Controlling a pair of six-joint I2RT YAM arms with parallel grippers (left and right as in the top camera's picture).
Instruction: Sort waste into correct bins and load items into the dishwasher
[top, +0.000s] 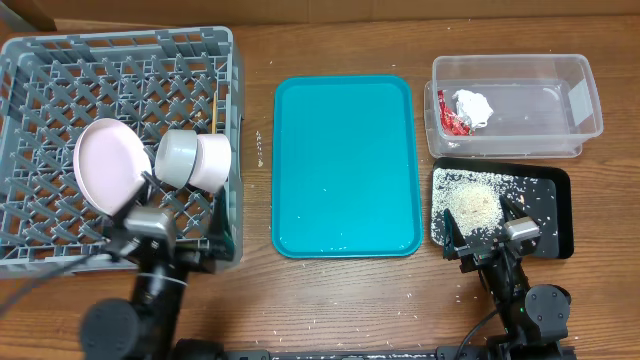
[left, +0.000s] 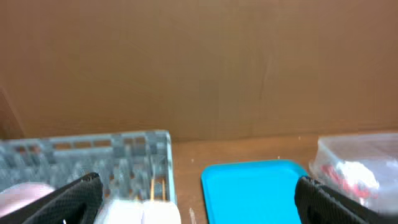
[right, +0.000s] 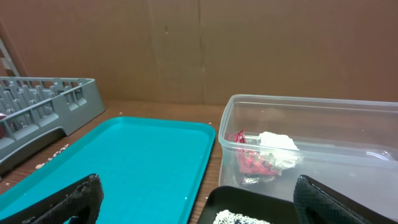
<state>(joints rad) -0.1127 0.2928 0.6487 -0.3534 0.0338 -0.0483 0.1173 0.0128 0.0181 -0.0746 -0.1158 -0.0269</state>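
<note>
Right end effector (right: 196, 190) spread; crumpled red wrapper (right: 249, 162) in tub (right: 348, 106).

We hold both arms raised and tucked close above their bases at the near edge of the overhead view. Our left arm (top: 150, 290) reaches a short way forward, its wrist (top: 150, 222) pointing away from us. Our left gripper (left: 199, 202) is spread wide. In its own wrist view the two dark fingers (left: 71, 199) sit in opposite lower corners of the frame, gripping nothing. Our right arm (top: 515, 290) is folded the same way, wrist (top: 520, 229) forward. Our right gripper (right: 202, 205) is parted just as wide, its fingers (right: 65, 202) at either lower corner, level and facing straight ahead.
</note>
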